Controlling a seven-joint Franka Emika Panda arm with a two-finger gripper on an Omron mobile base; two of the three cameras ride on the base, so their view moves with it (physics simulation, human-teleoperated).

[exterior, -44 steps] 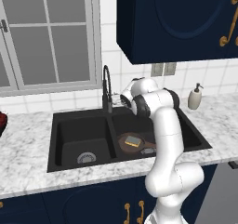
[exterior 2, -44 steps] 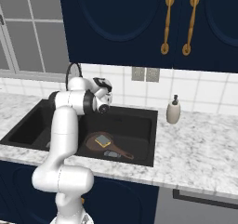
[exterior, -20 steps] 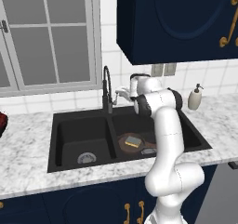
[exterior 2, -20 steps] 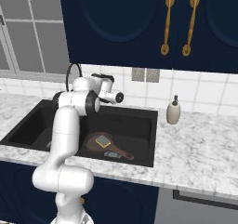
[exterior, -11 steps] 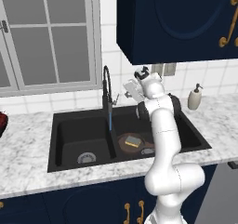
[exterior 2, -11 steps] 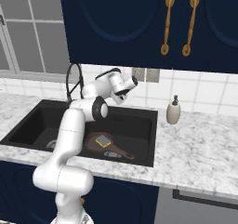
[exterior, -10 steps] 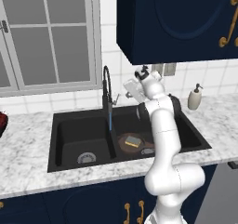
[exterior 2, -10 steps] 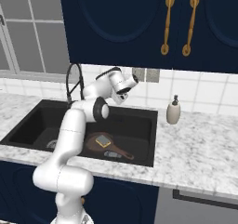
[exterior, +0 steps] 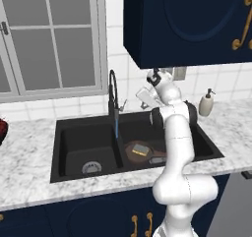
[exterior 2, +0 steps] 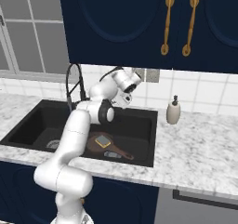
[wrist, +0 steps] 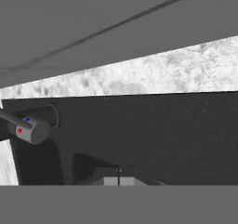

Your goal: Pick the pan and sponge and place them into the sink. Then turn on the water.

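At the far left of the left base view a dark bowl [exterior: 1, 131] sits at the edge of the marble bench [exterior: 29, 167], beneath the window [exterior: 49, 37]. Next comes the sink [exterior: 78, 147], its left basin bare apart from a round silver drain [exterior: 91, 168]. The faucet [exterior: 113, 91] arches over the divider, and the water [exterior: 117, 129] falls from it as a thin blue stream, so the tap looks to be on. In the hand view a grey faucet lever [wrist: 29, 128] with a red and a blue dot sticks out at the left, over the black sink wall.

Right of the divider the pan [exterior: 133, 150] lies flat on the basin floor with the sponge [exterior: 140, 149] resting on it; from the right base view the pan's [exterior 2: 95, 141] long handle runs toward the front right corner and the sponge [exterior 2: 103, 142] sits on its middle. Both appear placed, so the task looks about finished.

The pan should be stiff and fairly heavy, best taken by the handle near the bowl; the sponge is light and soft, and wet it may slip, so pinch it across its short sides.

The pincer [exterior: 143, 97] hangs above the back rim of the right basin, beside the faucet; I cannot tell how far its jaws are parted, and nothing seems to be in them. Further right a soap bottle [exterior: 205, 103] stands on the bench by the tiled wall
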